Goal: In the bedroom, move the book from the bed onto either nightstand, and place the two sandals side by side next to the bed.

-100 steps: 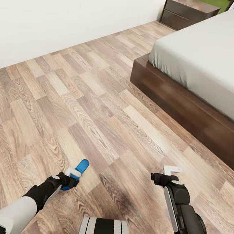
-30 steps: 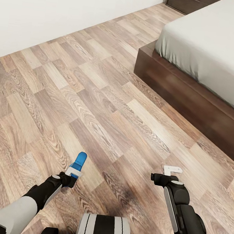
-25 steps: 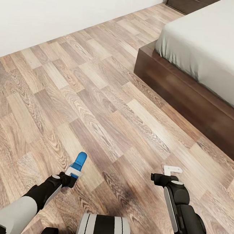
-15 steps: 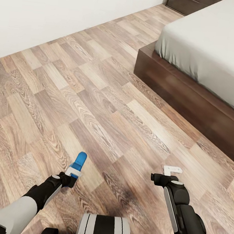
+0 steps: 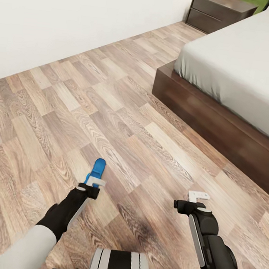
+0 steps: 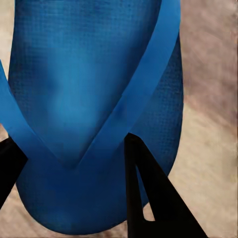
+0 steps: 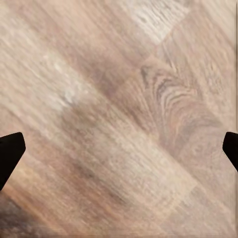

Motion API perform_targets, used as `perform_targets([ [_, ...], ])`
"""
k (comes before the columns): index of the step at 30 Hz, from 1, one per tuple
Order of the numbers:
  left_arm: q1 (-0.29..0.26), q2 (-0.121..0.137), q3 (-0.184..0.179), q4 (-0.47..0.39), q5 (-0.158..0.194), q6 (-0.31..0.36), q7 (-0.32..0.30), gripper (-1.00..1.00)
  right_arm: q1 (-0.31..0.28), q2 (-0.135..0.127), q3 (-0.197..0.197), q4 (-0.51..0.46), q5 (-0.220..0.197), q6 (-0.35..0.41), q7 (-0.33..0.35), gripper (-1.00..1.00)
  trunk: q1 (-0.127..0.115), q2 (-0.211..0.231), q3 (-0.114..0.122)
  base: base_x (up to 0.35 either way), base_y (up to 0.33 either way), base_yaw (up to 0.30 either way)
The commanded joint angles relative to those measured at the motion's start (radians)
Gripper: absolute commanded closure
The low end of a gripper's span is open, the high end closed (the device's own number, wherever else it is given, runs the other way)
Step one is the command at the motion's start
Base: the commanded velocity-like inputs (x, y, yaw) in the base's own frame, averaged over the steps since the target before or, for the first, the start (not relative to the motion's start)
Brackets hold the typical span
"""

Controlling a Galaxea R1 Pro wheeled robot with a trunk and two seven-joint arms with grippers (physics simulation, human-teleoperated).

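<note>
While left gripper (image 5: 96, 183) clamps one sandal (image 5: 97, 170)

The render is bright and evenly lit, without glare. A soft dark shadow lies on the floor (image 5: 141, 223) toward 6 o'clock in the head view. Both wrist views look soft and slightly blurred.

The right wrist view looks onto the pale wood-plank floor (image 7: 124, 114), its boards running on a slant, with a dark whorl of grain in one plank and a lighter patch in another. Two black fingertips (image 7: 10, 151) of the right gripper (image 7: 119, 153) show at opposite edges of the picture, spread wide apart. Between them lies bare floor, and nothing is held.
</note>
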Motion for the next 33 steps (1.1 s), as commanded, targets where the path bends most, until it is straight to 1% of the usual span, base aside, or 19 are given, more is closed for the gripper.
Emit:
perform_targets([
  [1, 0.031, -0.006, -0.002, -0.098, 0.001, 0.047, 0.022, 1.00, 0.000, 0.000, 0.000, -0.001, -0.001, 0.008, -0.002, -1.00, 0.000, 0.000, 0.003, 0.000, 0.000, 0.000],
  [2, 0.089, -0.011, -0.001, -0.267, 0.008, 0.122, 0.035, 1.00, 0.000, -0.001, -0.001, -0.001, -0.001, 0.011, -0.002, -1.00, -0.001, 0.000, 0.007, 0.000, 0.000, 0.000],
  [3, 0.127, -0.013, -0.001, -0.372, 0.010, 0.167, 0.040, 1.00, 0.000, -0.001, -0.002, 0.000, -0.001, 0.012, -0.002, -1.00, -0.001, 0.001, 0.011, 0.000, 0.000, 0.000],
  [4, 0.200, -0.016, -0.002, -0.573, 0.011, 0.255, 0.047, 1.00, 0.000, -0.002, -0.001, 0.000, 0.001, 0.012, -0.002, -1.00, -0.001, 0.001, 0.015, 0.000, 0.000, 0.000],
  [6, 0.217, -0.017, -0.002, -0.624, 0.011, 0.278, 0.048, 1.00, 0.000, -0.003, 0.000, 0.000, 0.002, 0.013, -0.002, -1.00, -0.002, 0.001, 0.023, 0.000, 0.000, 0.000],
  [12, 0.228, -0.019, -0.005, -0.655, 0.011, 0.292, 0.049, 1.00, 0.000, -0.004, 0.000, 0.001, 0.003, 0.013, -0.002, -1.00, -0.005, 0.003, 0.046, 0.000, 0.000, 0.000],
  [20, 0.231, -0.023, -0.010, -0.656, 0.013, 0.295, 0.050, 1.00, 0.000, -0.002, 0.001, 0.000, 0.002, 0.012, 0.000, -1.00, -0.009, 0.005, 0.077, 0.000, 0.000, -0.008],
  [22, 0.231, -0.023, -0.029, -0.653, 0.012, 0.295, 0.049, 1.00, 0.000, -0.002, 0.002, -0.001, 0.001, 0.013, 0.001, -1.00, -0.010, 0.005, 0.087, 0.000, 0.000, -0.232],
  [24, 0.231, -0.023, -0.035, -0.653, 0.012, 0.295, 0.049, 1.00, 0.000, -0.002, 0.001, -0.004, 0.002, 0.013, 0.001, -1.00, -0.010, 0.005, 0.097, 0.000, 0.000, -0.196],
  [33, 0.231, -0.023, -0.040, -0.653, 0.011, 0.295, 0.049, 1.00, 0.000, -0.002, 0.001, -0.006, 0.002, 0.014, 0.001, -1.00, -0.015, 0.008, 0.145, 0.000, 0.000, -0.109],
])
